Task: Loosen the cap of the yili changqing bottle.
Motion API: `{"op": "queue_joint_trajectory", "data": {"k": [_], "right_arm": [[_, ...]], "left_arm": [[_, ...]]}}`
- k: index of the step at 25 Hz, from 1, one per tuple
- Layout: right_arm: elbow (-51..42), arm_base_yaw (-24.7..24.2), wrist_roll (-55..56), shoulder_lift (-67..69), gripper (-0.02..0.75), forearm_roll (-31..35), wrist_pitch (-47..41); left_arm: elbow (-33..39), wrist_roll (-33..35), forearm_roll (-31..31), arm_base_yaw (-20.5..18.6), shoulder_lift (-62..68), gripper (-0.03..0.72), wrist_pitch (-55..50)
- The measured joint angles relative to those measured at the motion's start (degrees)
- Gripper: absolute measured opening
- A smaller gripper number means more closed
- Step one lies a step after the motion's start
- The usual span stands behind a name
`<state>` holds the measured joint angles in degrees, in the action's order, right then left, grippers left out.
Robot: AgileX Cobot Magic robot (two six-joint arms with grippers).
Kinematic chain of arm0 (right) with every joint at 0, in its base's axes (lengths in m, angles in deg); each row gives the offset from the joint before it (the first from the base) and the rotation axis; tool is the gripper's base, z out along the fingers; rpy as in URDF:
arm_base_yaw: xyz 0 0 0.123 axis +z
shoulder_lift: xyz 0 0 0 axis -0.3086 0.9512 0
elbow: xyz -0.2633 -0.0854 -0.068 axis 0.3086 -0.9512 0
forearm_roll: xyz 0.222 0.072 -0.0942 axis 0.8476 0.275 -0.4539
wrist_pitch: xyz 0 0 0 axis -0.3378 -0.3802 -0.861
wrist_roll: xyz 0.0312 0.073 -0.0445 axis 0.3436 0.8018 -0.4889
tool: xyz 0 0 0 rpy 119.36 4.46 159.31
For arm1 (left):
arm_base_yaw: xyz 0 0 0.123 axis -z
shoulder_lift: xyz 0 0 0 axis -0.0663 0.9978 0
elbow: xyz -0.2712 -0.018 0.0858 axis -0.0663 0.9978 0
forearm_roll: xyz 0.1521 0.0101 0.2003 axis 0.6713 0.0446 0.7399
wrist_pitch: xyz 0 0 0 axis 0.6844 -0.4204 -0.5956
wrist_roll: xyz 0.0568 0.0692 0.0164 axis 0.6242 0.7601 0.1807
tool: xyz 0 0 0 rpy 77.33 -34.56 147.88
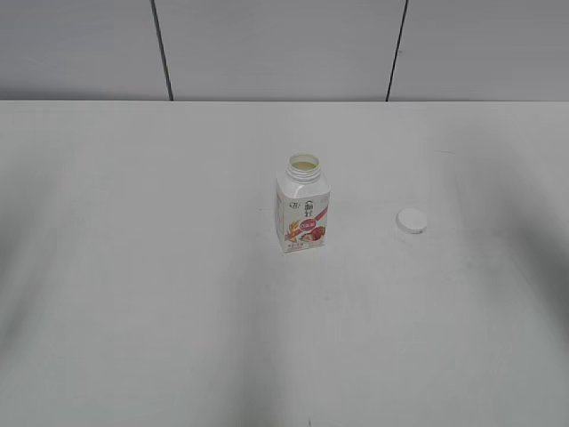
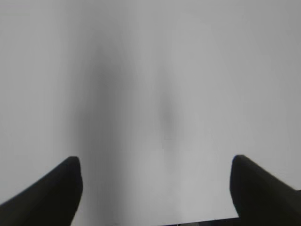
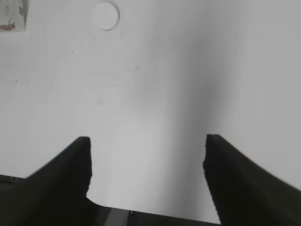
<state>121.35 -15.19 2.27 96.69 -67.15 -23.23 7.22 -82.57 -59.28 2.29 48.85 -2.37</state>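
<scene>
The yili changqing bottle (image 1: 303, 210) stands upright near the middle of the white table, its wide neck open with no cap on it. A corner of it shows at the top left of the right wrist view (image 3: 13, 16). The white cap (image 1: 411, 221) lies flat on the table to the right of the bottle, apart from it, and shows in the right wrist view (image 3: 105, 16). My right gripper (image 3: 146, 141) is open and empty, well short of the cap. My left gripper (image 2: 155, 165) is open and empty over bare table. Neither gripper shows in the exterior view.
The white table (image 1: 142, 267) runs to a grey panelled wall (image 1: 267, 44) at the back. Soft shadows lie on the table at the left and right sides.
</scene>
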Motion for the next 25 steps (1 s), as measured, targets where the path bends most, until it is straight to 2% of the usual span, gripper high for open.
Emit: {"op": "queue_joint_trajectory", "data": {"k": [13, 25], "right_arm": [[-20.24, 0.00, -0.07, -20.80, 0.589, 0.00, 3.72], [-35.53, 0.00, -0.07, -37.79, 0.587, -0.42, 4.99]], "left_arm": [[13.97, 0.00, -3.02, 0.00, -24.31, 0.587, -3.26], [14.71, 0.00, -3.88, 0.00, -37.39, 0.585, -3.98]]}}
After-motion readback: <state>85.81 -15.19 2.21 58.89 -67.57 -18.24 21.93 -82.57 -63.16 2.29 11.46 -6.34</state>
